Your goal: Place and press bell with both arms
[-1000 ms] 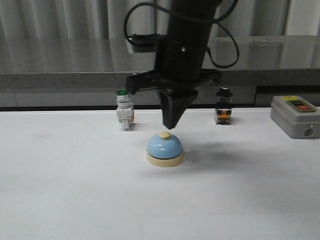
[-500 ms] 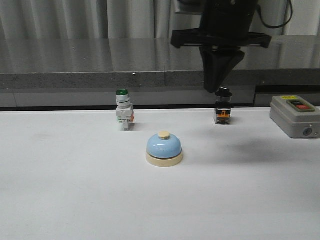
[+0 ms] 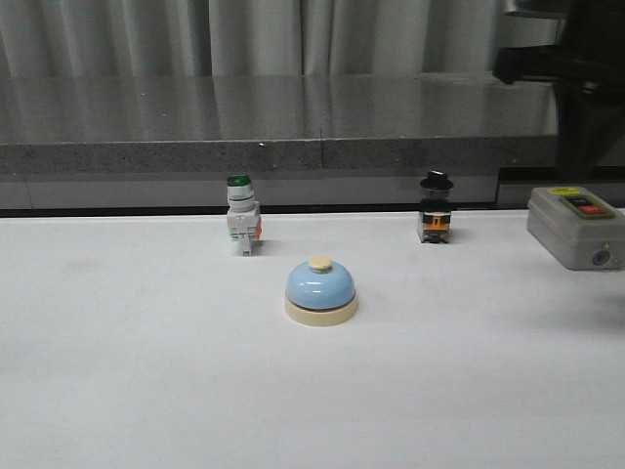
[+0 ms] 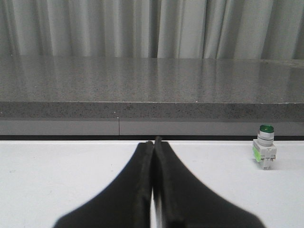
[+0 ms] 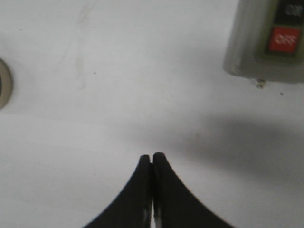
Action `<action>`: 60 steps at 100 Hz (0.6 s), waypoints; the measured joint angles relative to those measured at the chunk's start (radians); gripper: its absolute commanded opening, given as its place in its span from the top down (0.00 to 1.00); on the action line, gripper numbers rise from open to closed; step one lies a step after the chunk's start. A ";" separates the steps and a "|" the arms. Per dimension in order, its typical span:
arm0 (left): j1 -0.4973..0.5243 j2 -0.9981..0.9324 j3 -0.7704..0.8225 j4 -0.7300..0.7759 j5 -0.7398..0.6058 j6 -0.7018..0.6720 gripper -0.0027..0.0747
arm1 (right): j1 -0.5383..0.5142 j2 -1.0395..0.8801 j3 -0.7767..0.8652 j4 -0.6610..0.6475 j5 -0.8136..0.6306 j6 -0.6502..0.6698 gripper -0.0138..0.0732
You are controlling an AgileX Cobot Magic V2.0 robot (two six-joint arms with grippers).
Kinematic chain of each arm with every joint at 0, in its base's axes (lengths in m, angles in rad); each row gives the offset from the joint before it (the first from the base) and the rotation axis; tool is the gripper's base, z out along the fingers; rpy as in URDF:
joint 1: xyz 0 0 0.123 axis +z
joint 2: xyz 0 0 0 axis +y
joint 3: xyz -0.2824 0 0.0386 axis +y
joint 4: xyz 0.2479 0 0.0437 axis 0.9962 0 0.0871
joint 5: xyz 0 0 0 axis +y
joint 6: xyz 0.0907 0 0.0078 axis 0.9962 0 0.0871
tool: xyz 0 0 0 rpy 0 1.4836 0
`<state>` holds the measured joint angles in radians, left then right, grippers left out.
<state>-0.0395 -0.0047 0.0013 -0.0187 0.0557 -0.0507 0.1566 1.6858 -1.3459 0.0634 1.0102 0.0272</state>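
Observation:
The light-blue bell (image 3: 320,291) with its cream base and button stands upright on the white table (image 3: 146,371), nothing touching it. A sliver of its cream base shows at the edge of the right wrist view (image 5: 4,83). My right arm (image 3: 571,68) hangs high at the far right of the front view, well away from the bell. My right gripper (image 5: 152,156) is shut and empty above bare table. My left gripper (image 4: 153,140) is shut and empty, high over the table; it is out of the front view. The bell is not in the left wrist view.
A green-capped white switch (image 3: 242,215) stands behind the bell to the left and also shows in the left wrist view (image 4: 264,152). A black-capped switch (image 3: 436,208) stands behind to the right. A grey box with a red button (image 3: 576,227) (image 5: 268,40) sits far right. A dark counter (image 3: 195,147) runs along the back.
My right arm has risen from just above the bell's button and swung right, to the right edge of the front view. The bell has not moved.

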 measured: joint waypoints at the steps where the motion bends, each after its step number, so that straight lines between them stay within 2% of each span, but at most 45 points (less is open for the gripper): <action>1: 0.000 0.000 0.000 0.000 0.000 0.000 0.99 | -0.004 -0.003 0.005 0.000 -0.004 0.000 0.92; 35: 0.000 0.000 0.000 0.000 0.000 0.000 0.99 | -0.171 -0.177 0.261 0.000 -0.086 0.000 0.92; 60: 0.000 0.000 0.000 0.000 0.000 0.000 0.99 | -0.188 -0.355 0.447 0.004 -0.151 0.002 0.92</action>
<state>-0.0395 -0.0047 0.0013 -0.0187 0.0557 -0.0507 -0.0311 1.3310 -0.8990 0.0678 0.8590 0.0289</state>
